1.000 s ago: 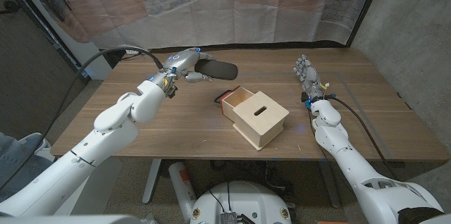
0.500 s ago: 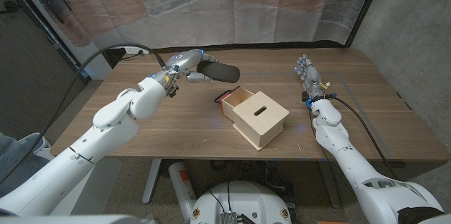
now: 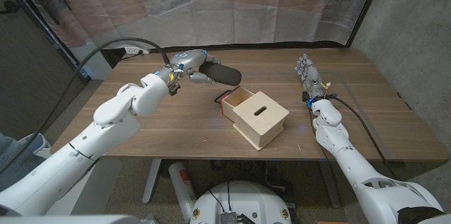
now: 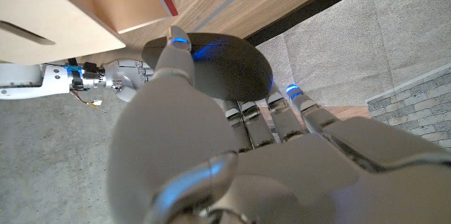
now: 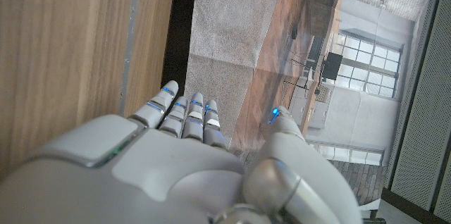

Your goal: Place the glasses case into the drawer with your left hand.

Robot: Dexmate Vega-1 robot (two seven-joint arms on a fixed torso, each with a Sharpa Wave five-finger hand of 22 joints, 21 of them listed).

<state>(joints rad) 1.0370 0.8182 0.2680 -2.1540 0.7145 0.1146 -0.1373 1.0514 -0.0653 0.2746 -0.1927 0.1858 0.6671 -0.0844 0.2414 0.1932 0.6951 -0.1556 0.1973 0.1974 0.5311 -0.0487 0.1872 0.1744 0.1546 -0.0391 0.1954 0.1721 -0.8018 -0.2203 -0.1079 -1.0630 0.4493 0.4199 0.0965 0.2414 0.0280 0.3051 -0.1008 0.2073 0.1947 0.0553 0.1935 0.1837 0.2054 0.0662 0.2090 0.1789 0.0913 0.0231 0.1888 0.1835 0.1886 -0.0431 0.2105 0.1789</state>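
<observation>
- Above the wooden table [image 3: 176, 122], just behind the drawer box [image 3: 257, 117], the left hand [image 3: 189, 64] holds the glasses case [image 3: 224, 75] in the air, clear of the tabletop.
- Seen from the head view, the glasses case is a dark, matte, elongated capsule with rounded ends, lying roughly level, one end toward the box and the other inside the hand.
- From the left wrist view the case [image 4: 225, 65] reads as a smooth black oval (blue glints from the fingertip lights fall on it), with the thumb on one side and the other fingers [image 4: 243, 122] wrapped along the opposite side.
- The drawer box is pale wood with a slot cut in its top; its drawer is pulled out at the end nearest the case, open side up, with a red edge [image 3: 223, 98] showing at that end.
- The case hangs just behind and to the left of the open drawer end, not touching the box.
- To the right of the box, well apart from it, the right hand [image 3: 308, 76] is held level above the table with its fingers extended and holding nothing; the right wrist view shows those fingers [image 5: 187, 115] straight and close together.
</observation>
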